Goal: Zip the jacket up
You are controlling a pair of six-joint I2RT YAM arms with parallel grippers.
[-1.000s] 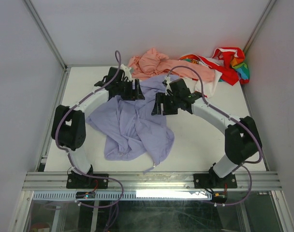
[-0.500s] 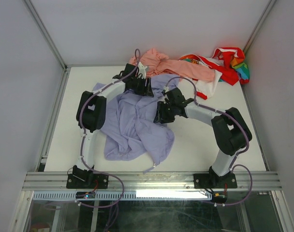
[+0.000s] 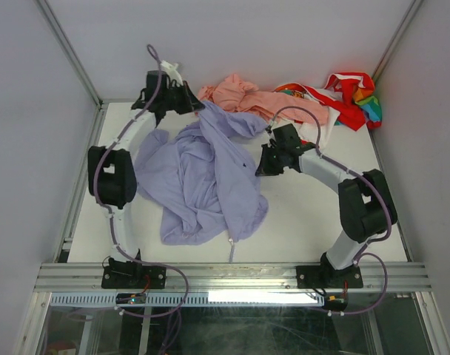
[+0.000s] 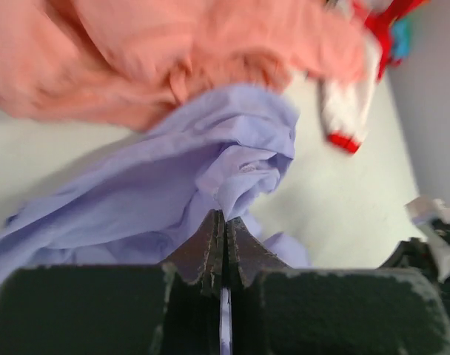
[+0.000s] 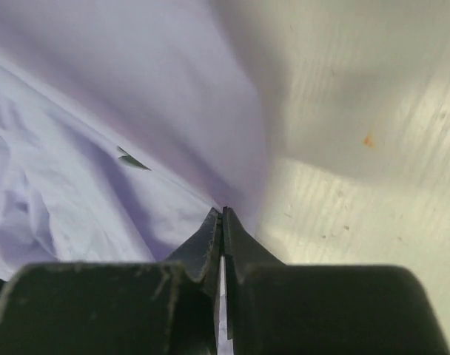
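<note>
Nearest my cameras, the soft lavender hooded jacket (image 3: 210,185) lies open and rumpled across the middle of the white surface (image 3: 321,214), one thin strip of its edge (image 3: 231,250) trailing toward the near rim. Whether that strip is the zipper I cannot tell.

Further in, the right claw (image 3: 260,168) is pressed together on the jacket's right-hand edge; the wrist view shows purple cloth caught between its fingers. Half a second ago it sat closer to the garment's middle.

Beyond it, the left claw (image 3: 197,106), also pinching a fold of lavender fabric, has swung from the centre up toward the far left corner, drawing the cloth out into a taut ridge.

The two grips have pulled apart, so I judge the front is being spread to expose the zipper; zipping itself is not yet begun.

At the back lie a crumpled salmon-pink garment (image 3: 240,96) and a red-white multicoloured garment (image 3: 351,96).
</note>
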